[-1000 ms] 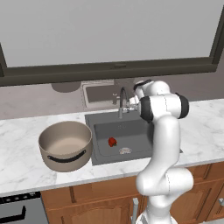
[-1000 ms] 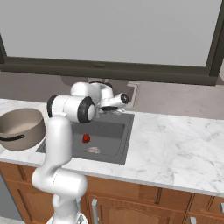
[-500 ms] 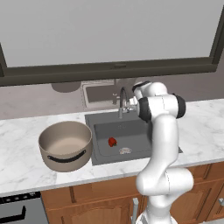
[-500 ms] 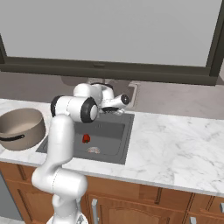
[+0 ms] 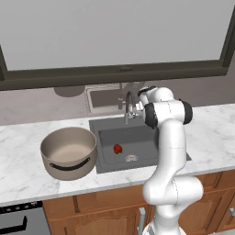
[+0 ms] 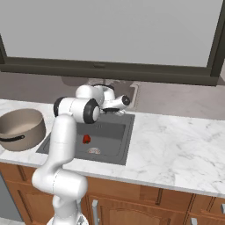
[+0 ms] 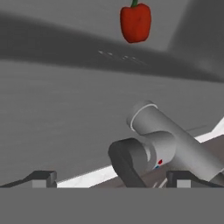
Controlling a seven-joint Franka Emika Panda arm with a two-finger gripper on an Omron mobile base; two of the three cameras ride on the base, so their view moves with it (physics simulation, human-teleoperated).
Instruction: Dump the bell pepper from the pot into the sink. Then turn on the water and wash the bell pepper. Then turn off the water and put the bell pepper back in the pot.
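**Arm edges toward faucet; pepper in sink, wash pending**

Since the earlier frames the white arm's upper links have shifted slightly toward the curved grey metal faucet; pot and pepper are unmoved. The two-finger gripper hovers just beside the faucet, fingers spread wide, holding nothing.

Done: small red bell pepper lies in the dark grey rectangular sink, near the drain. Large beige pot stands empty on the white marble counter.

Left: water on, wash, water off, return the pepper.

Room: wooden cabinets below, wide window above.

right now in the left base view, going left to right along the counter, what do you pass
pot → bell pepper in the sink → faucet → robot arm
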